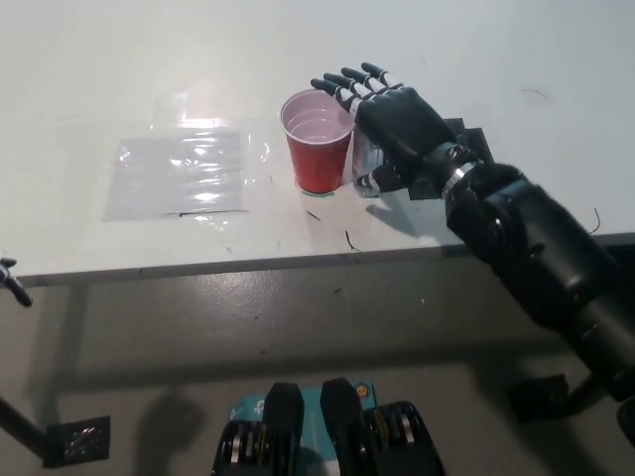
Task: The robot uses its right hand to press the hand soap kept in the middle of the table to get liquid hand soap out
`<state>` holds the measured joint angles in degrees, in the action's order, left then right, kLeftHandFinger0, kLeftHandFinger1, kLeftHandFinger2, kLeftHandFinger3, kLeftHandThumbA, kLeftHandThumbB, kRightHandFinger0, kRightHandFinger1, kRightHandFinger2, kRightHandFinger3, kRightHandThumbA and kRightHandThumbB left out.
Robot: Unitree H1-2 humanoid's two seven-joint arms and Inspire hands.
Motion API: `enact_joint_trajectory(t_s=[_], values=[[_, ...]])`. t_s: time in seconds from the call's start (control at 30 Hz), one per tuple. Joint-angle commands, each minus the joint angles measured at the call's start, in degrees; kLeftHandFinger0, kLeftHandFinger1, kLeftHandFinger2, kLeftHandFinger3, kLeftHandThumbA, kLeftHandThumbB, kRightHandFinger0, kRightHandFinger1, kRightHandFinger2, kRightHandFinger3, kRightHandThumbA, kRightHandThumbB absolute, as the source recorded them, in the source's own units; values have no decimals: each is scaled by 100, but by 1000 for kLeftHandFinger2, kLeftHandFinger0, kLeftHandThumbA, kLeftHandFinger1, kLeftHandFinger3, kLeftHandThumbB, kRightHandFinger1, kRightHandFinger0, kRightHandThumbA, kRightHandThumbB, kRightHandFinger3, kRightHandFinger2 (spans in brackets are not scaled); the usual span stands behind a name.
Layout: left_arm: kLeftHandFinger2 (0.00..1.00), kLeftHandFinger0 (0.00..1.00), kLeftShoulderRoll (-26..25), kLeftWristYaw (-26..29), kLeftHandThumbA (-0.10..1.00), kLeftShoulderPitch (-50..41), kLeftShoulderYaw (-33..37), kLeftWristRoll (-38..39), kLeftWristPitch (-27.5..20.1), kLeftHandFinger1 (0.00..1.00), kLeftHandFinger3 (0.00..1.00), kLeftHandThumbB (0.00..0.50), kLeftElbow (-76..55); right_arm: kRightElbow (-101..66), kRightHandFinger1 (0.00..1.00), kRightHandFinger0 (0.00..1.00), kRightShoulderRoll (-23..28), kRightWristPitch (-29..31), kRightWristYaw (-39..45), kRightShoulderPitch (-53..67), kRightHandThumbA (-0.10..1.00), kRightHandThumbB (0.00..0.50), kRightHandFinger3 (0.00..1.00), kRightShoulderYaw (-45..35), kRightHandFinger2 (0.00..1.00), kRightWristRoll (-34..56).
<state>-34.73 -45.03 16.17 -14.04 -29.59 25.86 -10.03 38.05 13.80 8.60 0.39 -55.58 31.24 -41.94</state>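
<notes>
Currently the black right hand [397, 119] is positioned flat, palm down, with its fingers [349, 84] extended and spread apart, holding nothing, directly beside the red cup [318, 142] on the white surface [446, 50]. The hand soap [363, 159] is almost entirely covered by the palm; only a clear, pale sliver shows between the cup and the hand, so its pump head cannot be located with certainty and contact with the palm cannot be confirmed. For this step, the load should probably be applied straight down through the palm, centred over the pump, not through the fingertips, which overhang the cup's rim. Any sideways component risks tipping the dispenser or pushing the cup, which stands just beside it and appears light. Keep the wrist level and descend slowly, so that the pump travels fully and the bottle base stays planted on the white surface [466, 139] beneath it. A transparent plastic sheet [179, 174] lies well apart to the left and plays no part. The black left hand [10, 276] barely shows at the picture's left edge, at the surface's near rim; its state cannot be determined.
</notes>
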Motion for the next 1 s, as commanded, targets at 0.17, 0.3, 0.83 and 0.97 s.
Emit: enact_joint_trajectory(t_s=[0.17,0.3,0.83,0.97], values=[[981,1000,-37,17,1000,-264,-148,-70,107,1000,799,172,-227,-326,1000,1000,253,-194,699,-851,1000,487,1000,-302,1000,73],[1000,1000,4,-14,1000,-344,-165,-94,107,1000,822,173,-239,-502,1000,1000,197,-180,670,-1157,1000,477,1000,-426,1000,68],[1000,1000,-7,22,1000,-515,-181,-59,107,1000,833,169,-294,-1243,1000,1000,373,-158,610,-1123,1000,466,1000,-783,1000,60],[1000,1000,-9,40,1000,-559,-193,-76,107,1000,834,177,-313,-1845,1000,1000,626,-614,1054,-897,1000,500,1000,-1049,1000,171]])
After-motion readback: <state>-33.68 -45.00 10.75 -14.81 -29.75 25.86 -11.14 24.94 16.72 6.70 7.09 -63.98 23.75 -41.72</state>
